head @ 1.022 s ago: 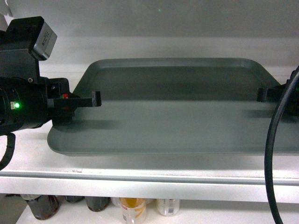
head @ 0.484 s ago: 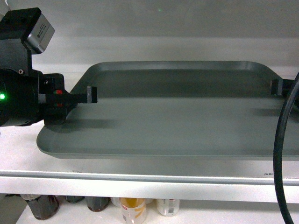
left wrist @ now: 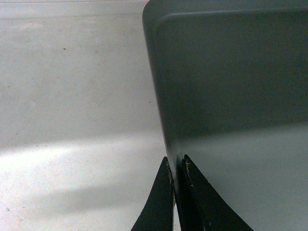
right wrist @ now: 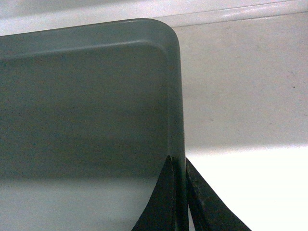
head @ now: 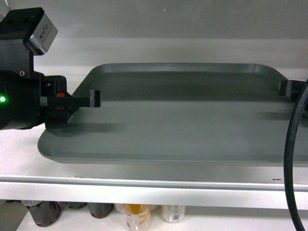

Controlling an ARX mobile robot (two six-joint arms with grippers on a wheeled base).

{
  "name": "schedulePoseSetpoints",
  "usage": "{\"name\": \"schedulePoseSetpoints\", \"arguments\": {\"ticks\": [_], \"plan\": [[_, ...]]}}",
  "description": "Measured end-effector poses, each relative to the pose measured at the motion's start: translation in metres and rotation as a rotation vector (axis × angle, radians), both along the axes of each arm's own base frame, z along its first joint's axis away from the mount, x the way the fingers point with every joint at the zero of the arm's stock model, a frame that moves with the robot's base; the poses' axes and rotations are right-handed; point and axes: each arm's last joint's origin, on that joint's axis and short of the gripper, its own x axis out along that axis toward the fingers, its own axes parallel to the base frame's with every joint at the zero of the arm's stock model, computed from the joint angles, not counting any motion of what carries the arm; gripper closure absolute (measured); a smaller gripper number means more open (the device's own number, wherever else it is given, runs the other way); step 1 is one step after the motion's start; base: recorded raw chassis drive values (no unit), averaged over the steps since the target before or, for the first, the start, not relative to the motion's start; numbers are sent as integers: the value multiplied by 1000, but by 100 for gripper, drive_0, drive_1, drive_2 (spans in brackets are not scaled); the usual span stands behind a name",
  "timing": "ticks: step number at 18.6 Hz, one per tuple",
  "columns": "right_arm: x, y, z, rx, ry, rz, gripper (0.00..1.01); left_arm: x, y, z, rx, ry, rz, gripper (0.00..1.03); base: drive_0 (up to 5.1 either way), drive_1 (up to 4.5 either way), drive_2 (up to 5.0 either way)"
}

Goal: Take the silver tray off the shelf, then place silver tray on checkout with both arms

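Note:
The dark grey-green tray (head: 183, 120) lies flat over the white shelf (head: 144, 185) and fills most of the head view. My left gripper (head: 91, 102) is shut on its left rim, one finger above and one below. The left wrist view shows the tray (left wrist: 231, 96) with that gripper (left wrist: 175, 161) pinching the rim edge. My right gripper (head: 285, 89) is shut on the right rim, mostly cut off by the frame edge. The right wrist view shows the tray (right wrist: 86, 106) with this gripper (right wrist: 178, 161) clamped on the rim near its rounded corner. The checkout is out of view.
A thick black cable (head: 291, 159) hangs down at the right, in front of the tray. Bottles and cans (head: 137, 216) stand on the level below the shelf lip. White shelf board (left wrist: 72, 120) extends left of the tray, and more board (right wrist: 240, 120) right of it.
Since a second ago the left gripper has drawn left and the right finger has gone right and up. The tray looks wider and reaches further left. Almost nothing moved in the last half second.

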Motion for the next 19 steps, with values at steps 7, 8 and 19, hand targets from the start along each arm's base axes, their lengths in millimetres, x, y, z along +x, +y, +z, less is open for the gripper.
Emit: {"name": "schedulePoseSetpoints", "arguments": {"ticks": [7,8,19], "plan": [[0,0,0,0,0,0,98,0,0,0,0,0,0,100,0,0,0],[0,0,0,0,0,-1,98,0,0,0,0,0,0,100,0,0,0],[0,0,0,0,0,-1,98,0,0,0,0,0,0,100,0,0,0]]}}
